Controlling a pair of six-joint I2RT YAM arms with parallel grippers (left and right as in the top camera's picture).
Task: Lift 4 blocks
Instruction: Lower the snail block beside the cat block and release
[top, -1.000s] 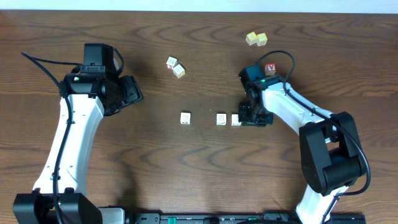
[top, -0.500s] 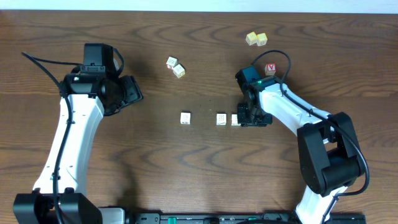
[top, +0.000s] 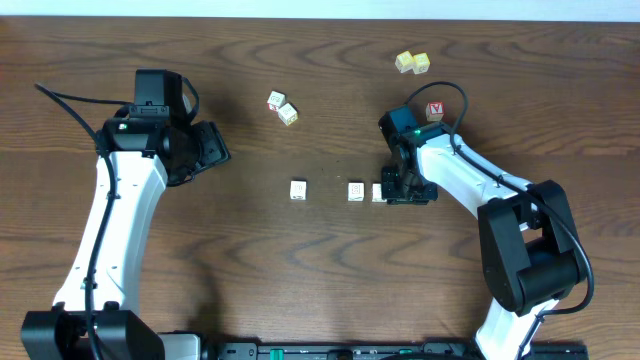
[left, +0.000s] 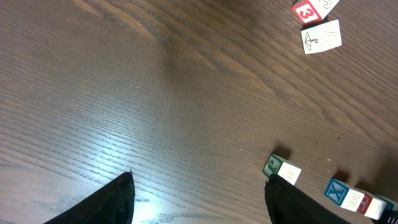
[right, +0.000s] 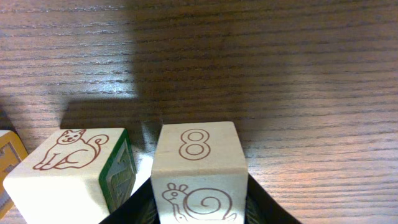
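We see the right tool pinching the 8 block, a dark finger pressed against each side of it. The block shows the wrist camera an 8, with a snail below it. We cannot tell whether it is clear of the counter. From overhead it sits at the right end of a short row, a little right of the counter's middle.

Just beside it, across a narrow gap, stands the cat block, which has a green side. A third block lies further left in the same row, apart from the other two.

The left tool is spread wide with nothing between its fingers. It hangs over bare wood at the left of the counter, well away from the row.

Toward the back we see two more cubes touching at a corner. A pair of yellow cubes sits side by side near the far edge. A red-faced cube lies just behind the right arm.
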